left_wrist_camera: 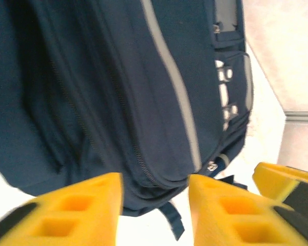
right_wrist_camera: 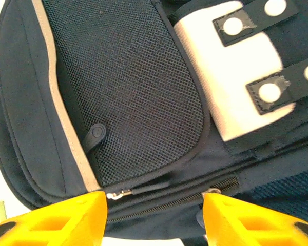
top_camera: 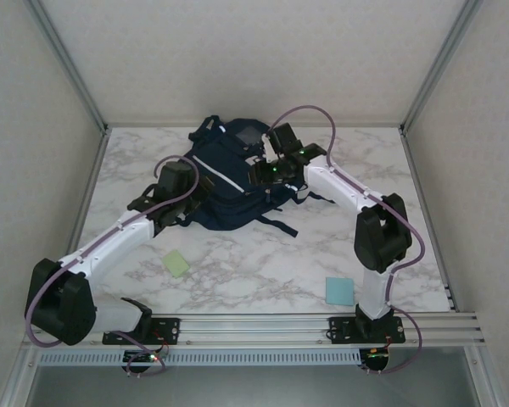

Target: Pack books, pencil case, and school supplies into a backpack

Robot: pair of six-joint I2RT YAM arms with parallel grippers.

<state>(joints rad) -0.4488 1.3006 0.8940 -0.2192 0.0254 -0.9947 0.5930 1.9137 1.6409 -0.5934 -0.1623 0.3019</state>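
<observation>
The navy backpack (top_camera: 229,191) lies at the far middle of the marble tabletop (top_camera: 263,254). The pale green pad (top_camera: 176,264) and the light blue pad (top_camera: 339,290) lie well apart from it, near the front edge. The left jaws stand narrowly parted and the right jaws wider, both empty and close over the backpack, whose pale panel (left_wrist_camera: 226,97) is crossed by snapped straps.

The navy-blue backpack (top_camera: 225,193) lies flat on the marble worktop (top_camera: 263,254), its white stripe, grey patch and mesh pocket facing up, straps splayed; a pale green pad (top_camera: 176,264) lies flat nearer than the backpack, to its left; a light blue pad (top_camera: 339,290) lies nearer still, to its right; both are well apart from it.
</observation>
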